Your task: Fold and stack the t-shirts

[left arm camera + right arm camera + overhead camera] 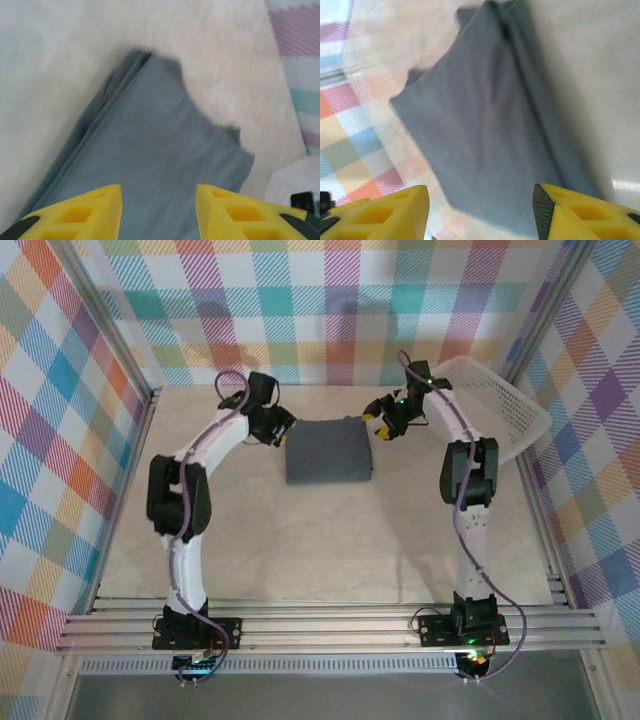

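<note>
One dark slate-grey t-shirt [328, 452] lies folded into a flat rectangle at the middle back of the table. My left gripper [283, 428] hangs over its far left corner and my right gripper [376, 426] over its far right corner. In the left wrist view the folded t-shirt [150, 150] spreads out past the yellow fingers [85, 212], and the left gripper [159, 210] is open with nothing between them. The right wrist view shows the t-shirt [485, 125] beyond the right gripper [480, 212], which is open and holds no cloth.
A white plastic lattice basket [495, 405] leans tilted in the back right corner, close behind the right arm. Checked cloth walls [60, 420] close in the table on three sides. Bare tabletop [330, 540] stretches from the shirt to the near rail.
</note>
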{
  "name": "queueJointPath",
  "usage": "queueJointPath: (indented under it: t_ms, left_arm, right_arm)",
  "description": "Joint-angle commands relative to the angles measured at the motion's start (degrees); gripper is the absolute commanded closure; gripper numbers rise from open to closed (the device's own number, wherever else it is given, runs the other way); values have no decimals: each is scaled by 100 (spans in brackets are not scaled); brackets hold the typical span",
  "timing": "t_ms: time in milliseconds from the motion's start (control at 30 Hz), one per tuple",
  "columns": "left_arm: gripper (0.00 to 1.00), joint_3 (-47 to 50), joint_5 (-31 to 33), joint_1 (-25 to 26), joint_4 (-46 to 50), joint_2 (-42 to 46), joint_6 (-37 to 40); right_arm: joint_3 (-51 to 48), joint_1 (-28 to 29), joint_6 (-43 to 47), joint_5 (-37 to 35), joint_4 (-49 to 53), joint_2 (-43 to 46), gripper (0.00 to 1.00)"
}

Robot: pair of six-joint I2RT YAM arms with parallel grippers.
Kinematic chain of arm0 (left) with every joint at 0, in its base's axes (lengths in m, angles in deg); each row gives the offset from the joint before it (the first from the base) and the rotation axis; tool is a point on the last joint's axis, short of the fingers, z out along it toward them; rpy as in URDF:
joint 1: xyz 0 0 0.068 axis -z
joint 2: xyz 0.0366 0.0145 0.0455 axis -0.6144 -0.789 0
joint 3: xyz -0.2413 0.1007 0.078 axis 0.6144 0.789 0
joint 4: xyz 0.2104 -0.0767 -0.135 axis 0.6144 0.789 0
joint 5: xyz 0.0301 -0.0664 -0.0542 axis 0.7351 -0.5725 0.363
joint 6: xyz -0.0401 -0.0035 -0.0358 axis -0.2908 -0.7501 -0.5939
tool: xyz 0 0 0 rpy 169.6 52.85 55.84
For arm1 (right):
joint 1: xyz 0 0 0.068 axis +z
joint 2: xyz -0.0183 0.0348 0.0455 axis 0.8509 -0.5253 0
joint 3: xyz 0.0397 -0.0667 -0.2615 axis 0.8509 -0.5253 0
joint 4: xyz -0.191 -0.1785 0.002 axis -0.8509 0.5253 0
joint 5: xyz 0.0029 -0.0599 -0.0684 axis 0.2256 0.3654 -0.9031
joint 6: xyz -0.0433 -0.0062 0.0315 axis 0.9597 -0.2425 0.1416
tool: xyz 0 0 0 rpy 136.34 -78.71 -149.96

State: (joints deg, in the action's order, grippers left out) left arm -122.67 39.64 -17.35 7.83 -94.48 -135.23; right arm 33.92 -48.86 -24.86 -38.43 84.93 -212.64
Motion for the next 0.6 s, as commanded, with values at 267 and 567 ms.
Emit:
queueJointPath:
  t_ms: [267,567]
  left_arm:
    - [35,1408,192,1748,-3296,-413,-3132]
    - [36,80,421,2043,-2378,-1527,-3180]
  right_arm:
    - [-5067,83,-750,308,-3234,4409,36]
    - [-5344,-92,-250,364,-2285,5199,36]
